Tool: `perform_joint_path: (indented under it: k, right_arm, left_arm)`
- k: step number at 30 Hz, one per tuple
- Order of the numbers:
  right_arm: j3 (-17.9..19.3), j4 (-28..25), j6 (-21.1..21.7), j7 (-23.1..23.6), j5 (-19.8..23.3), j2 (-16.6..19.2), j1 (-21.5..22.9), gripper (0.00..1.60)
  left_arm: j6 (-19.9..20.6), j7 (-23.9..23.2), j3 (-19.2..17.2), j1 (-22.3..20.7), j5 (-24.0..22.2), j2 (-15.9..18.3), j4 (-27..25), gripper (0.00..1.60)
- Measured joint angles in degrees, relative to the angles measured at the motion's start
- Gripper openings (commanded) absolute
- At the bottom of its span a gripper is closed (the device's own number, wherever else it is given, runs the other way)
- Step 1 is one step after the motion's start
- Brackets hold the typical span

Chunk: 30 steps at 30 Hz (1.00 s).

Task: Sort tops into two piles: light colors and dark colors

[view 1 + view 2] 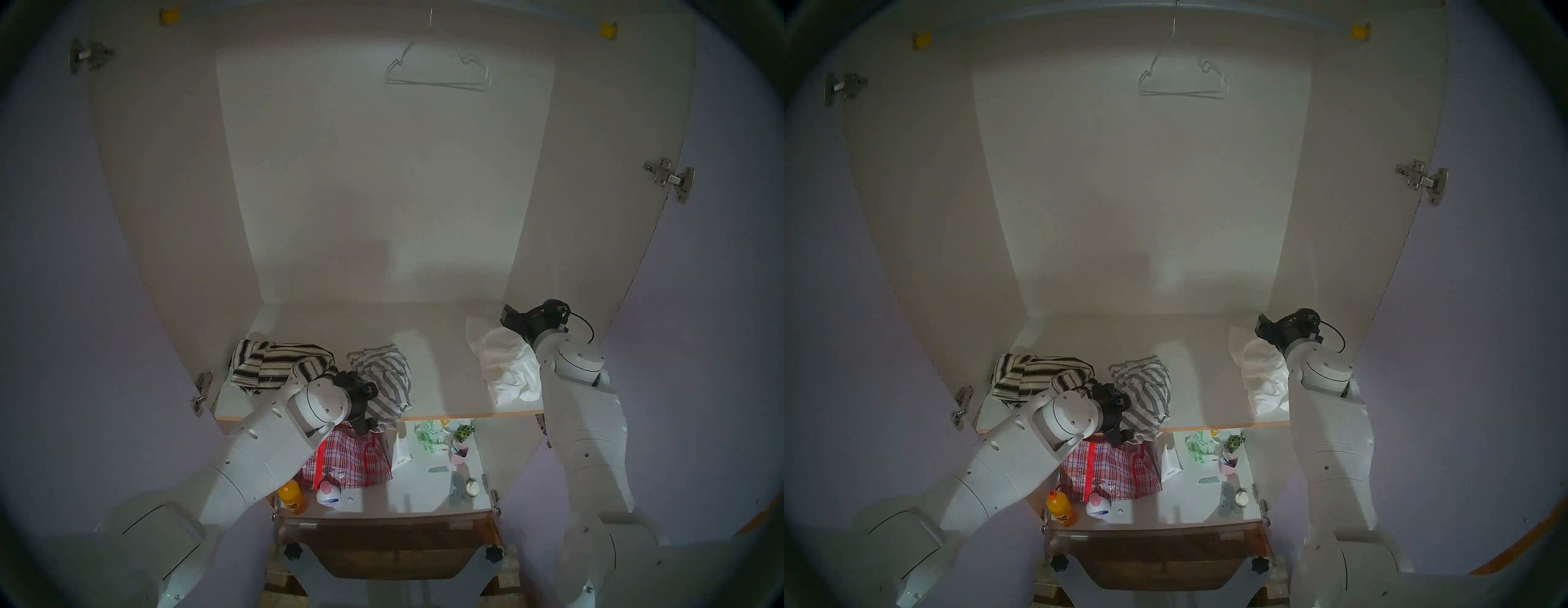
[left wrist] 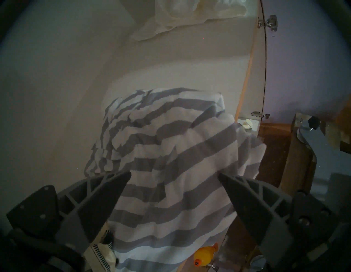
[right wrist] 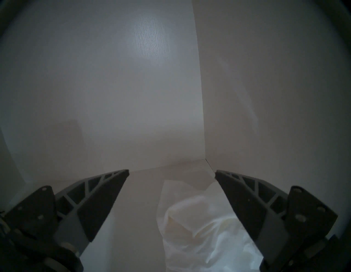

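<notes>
A cream top with black stripes [image 1: 275, 365] lies bunched at the shelf's left. A white top with grey stripes [image 1: 384, 378] lies just right of it, hanging a little over the front edge. My left gripper [image 1: 368, 408] is open at this grey-striped top's near side; in the left wrist view its jaws [image 2: 174, 173] stand wide apart with the striped cloth [image 2: 171, 152] between and beyond them, nothing gripped. A plain white top [image 1: 505, 361] is heaped at the shelf's right. My right gripper [image 1: 507, 316] is open and empty above its far end [image 3: 199, 228], near the back right corner.
The white shelf [image 1: 445, 382] sits inside an open wardrobe with side walls close by. Below it a lower shelf holds a red checked plastic bag [image 1: 352, 458], an orange bottle [image 1: 292, 496], a pink cup [image 1: 459, 452] and small items. A wire hanger [image 1: 437, 68] hangs high up.
</notes>
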Motion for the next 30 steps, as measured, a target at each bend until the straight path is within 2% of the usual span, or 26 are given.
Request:
perform_joint_path:
  k: [2, 3, 5, 11, 21, 22, 23, 24, 26, 27, 28, 29, 30]
  right_arm:
    - [0.02, 0.00, 0.00, 0.00, 0.00, 0.02, 0.00, 1.60]
    - [0.02, 0.00, 0.00, 0.00, 0.00, 0.02, 0.00, 1.60]
    - [0.01, 0.01, 0.00, 0.00, -0.01, 0.00, 0.01, 1.60]
    - [0.02, 0.08, 0.00, 0.00, -0.02, 0.00, 0.02, 1.60]
    - [0.03, 0.49, 0.00, 0.00, -0.05, 0.00, 0.05, 1.60]
    - [0.03, 0.54, 0.00, 0.00, -0.05, 0.00, 0.06, 1.60]
    - [0.04, 0.58, 0.00, 0.00, -0.05, 0.00, 0.06, 1.60]
    - [0.04, 0.60, 0.00, 0.00, -0.05, 0.00, 0.06, 1.60]
    - [0.05, 0.64, 0.00, 0.00, -0.06, 0.00, 0.07, 1.60]
    - [0.05, 0.68, 0.00, 0.00, -0.06, 0.01, 0.08, 1.60]
    - [0.05, 0.71, 0.00, 0.00, -0.06, 0.01, 0.09, 1.60]
    - [0.05, 0.73, 0.00, 0.00, -0.06, 0.01, 0.09, 1.60]
    - [0.05, 0.75, 0.00, 0.00, -0.06, 0.00, 0.12, 1.60]
  left_arm:
    - [-0.59, 0.12, -0.01, -0.15, -0.01, -0.27, 2.16, 1.60]
    - [-1.05, 0.19, -0.06, -0.15, -0.07, -0.37, 2.95, 1.31]
    - [-2.05, 0.87, -0.03, -0.12, 0.02, -0.39, 3.45, 0.00]
    - [-4.73, 4.05, -1.96, 2.32, -1.55, -1.34, 3.32, 0.00]
    - [-5.00, 3.17, -10.20, 5.28, -4.54, -3.56, 2.47, 0.00]
    - [-5.08, 2.98, -11.31, 5.70, -4.76, -3.92, 2.32, 0.15]
    - [-5.20, 2.78, -12.36, 6.14, -4.95, -4.24, 2.15, 0.40]
    - [-5.33, 2.60, -13.15, 6.44, -5.10, -4.49, 2.03, 0.57]
    - [-5.75, 2.37, -15.07, 7.05, -5.36, -5.17, 1.64, 0.64]
    - [-6.05, 2.54, -15.48, 6.87, -5.49, -5.23, 0.95, 0.65]
    - [-6.76, 2.84, -16.44, 6.62, -5.59, -5.65, 0.24, 0.33]
    - [-7.56, 3.22, -17.77, 6.50, -5.72, -6.29, -0.54, 0.20]
    - [-8.21, 3.69, -18.27, 6.17, -5.83, -6.57, -1.49, 0.20]
